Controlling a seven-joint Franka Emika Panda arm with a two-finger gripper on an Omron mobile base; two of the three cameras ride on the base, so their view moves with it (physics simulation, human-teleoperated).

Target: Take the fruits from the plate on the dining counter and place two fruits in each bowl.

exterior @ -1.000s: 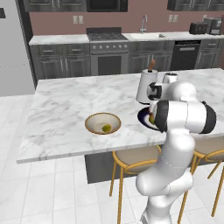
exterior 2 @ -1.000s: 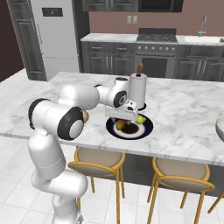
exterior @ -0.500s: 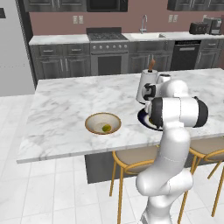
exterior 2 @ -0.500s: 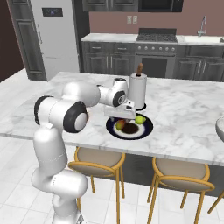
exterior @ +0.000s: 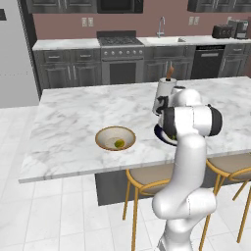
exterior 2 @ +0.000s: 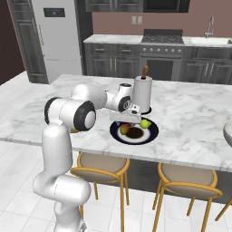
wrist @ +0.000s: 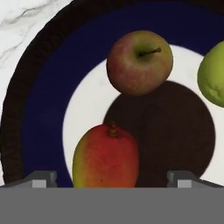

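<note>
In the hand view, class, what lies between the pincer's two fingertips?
The red-and-yellow fruit lies between them, on the plate; the open pincer has not closed on it.

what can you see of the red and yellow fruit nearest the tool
The red and yellow fruit looks like a small mango: smooth skin, deep red over most of it, shading to yellow-green down one side, with a short brown stem stub at its top. It lies on the plate, across the white ring and the edge of the dark brown centre, apart from the apple. The open tool hangs right over it, one fingertip on either side, not touching it.
</note>
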